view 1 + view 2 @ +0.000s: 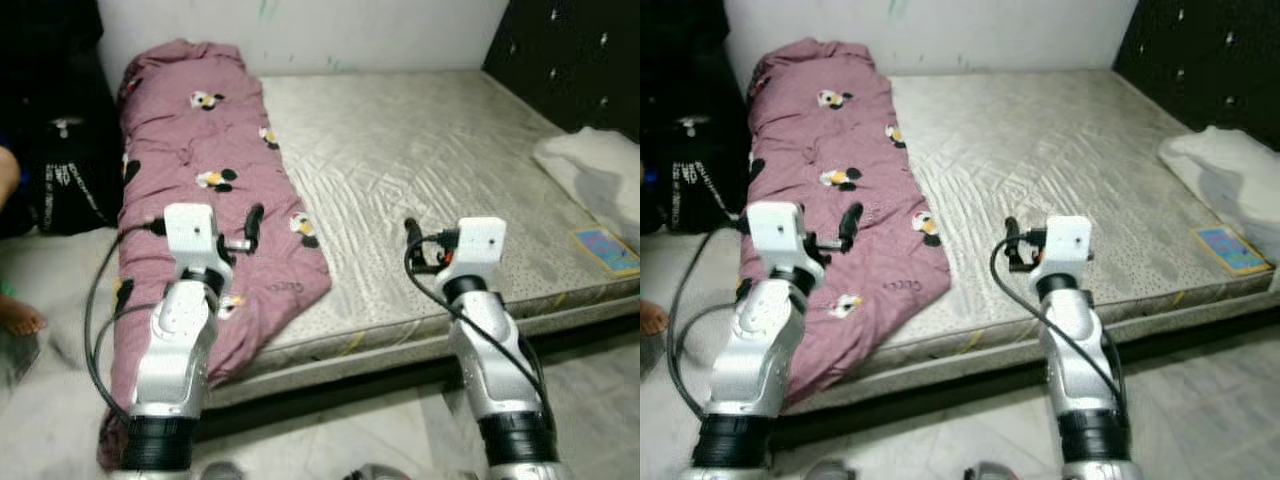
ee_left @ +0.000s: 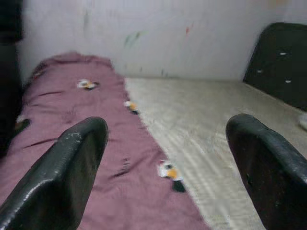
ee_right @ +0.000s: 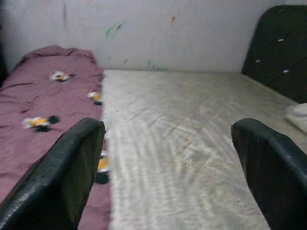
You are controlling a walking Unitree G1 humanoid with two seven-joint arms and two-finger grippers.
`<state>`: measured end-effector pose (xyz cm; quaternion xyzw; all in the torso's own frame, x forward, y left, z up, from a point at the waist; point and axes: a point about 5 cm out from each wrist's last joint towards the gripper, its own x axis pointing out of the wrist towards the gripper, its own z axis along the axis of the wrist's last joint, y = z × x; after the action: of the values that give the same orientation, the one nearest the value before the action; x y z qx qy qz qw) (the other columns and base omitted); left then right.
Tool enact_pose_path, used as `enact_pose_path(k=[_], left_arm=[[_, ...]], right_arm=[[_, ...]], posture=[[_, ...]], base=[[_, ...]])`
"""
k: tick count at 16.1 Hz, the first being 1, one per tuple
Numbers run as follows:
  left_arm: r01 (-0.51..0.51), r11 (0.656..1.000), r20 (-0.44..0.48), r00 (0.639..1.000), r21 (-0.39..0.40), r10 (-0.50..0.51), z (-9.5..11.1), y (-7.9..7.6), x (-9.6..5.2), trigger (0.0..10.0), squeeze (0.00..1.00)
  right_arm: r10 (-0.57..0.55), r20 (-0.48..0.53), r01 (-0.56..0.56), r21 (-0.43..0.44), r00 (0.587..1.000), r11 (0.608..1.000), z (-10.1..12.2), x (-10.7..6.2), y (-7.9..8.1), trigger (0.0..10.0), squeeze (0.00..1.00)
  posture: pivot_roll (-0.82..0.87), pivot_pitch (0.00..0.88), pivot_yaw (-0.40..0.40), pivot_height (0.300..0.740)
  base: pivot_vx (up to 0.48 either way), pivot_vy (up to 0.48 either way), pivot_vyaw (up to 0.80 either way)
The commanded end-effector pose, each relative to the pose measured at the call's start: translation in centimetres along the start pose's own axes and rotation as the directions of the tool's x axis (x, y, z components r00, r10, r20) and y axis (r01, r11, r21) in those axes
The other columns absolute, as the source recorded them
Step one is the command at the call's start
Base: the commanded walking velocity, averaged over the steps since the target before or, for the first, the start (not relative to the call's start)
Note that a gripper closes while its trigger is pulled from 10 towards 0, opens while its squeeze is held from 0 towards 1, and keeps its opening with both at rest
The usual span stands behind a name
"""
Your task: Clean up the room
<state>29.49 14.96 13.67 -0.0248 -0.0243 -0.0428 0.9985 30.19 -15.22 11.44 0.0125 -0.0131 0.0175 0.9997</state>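
Observation:
A mauve blanket (image 1: 200, 130) with small cartoon prints lies lengthwise along the left side of the bare grey mattress (image 1: 420, 150). Its near end hangs over the bed's front edge toward the floor. My left gripper (image 1: 248, 232) hovers over the blanket's near part, open, with nothing between its fingers (image 2: 76, 163). Above the mattress near the front edge, just right of the blanket's edge, my right gripper (image 1: 414, 245) is also open and empty; its fingers (image 3: 72, 167) frame mostly bare mattress.
A white pillow (image 1: 590, 160) and a small colourful book (image 1: 607, 248) lie at the bed's right end, below a black headboard (image 1: 570, 50). A black bag (image 1: 65, 180) stands left of the bed. A person's foot (image 1: 18, 318) rests on the floor at the far left.

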Motion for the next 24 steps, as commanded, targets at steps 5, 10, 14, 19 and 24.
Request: enact_pose_path(k=[5, 10, 14, 19, 24], left_arm=[[-0.087, 0.996, 0.031, 0.996, 0.025, 0.086, 1.4, 1.4, -0.3, 10.0, 0.00], [-0.077, 0.995, 0.013, 0.997, 0.061, 0.077, 1.2, 1.0, -1.4, 10.0, 0.00], [-0.068, 0.996, -0.031, 0.997, 0.053, 0.070, 0.0, 1.0, -1.5, 10.0, 0.00], [-0.003, 0.999, -0.001, 1.000, 0.034, 0.003, 0.6, 0.3, -1.1, 10.0, 0.00], [0.003, 1.000, -0.004, 1.000, 0.024, -0.003, 0.4, 0.2, -1.3, 10.0, 0.00]], right_arm=[[0.034, 0.020, -0.034, -0.003, 0.999, 0.999, 0.8, 0.3, 0.6, 10.0, 0.00], [0.051, 0.052, -0.051, -0.012, 0.997, 0.999, 1.5, 0.5, 0.9, 10.0, 0.00], [0.024, 0.035, -0.025, 0.005, 0.999, 1.000, 1.3, 0.4, 0.5, 10.0, 0.00], [0.028, 0.032, -0.028, 0.002, 0.999, 1.000, 1.1, 0.4, 0.5, 10.0, 0.00], [0.037, 0.030, -0.037, -0.002, 0.999, 0.999, 1.1, 0.5, 0.6, 10.0, 0.00]], posture=[[0.03, 0.000, -0.088, 0.740], [0.04, 0.002, -0.086, 0.740], [0.03, 0.000, -0.088, 0.740], [0.02, 0.000, -0.088, 0.740], [0.02, 0.000, -0.093, 0.740]], base=[[0.000, 0.000, 0.00], [0.000, 0.000, 0.58], [0.000, 0.000, 0.20], [0.116, 0.000, 0.00], [0.333, 0.000, 0.00]])
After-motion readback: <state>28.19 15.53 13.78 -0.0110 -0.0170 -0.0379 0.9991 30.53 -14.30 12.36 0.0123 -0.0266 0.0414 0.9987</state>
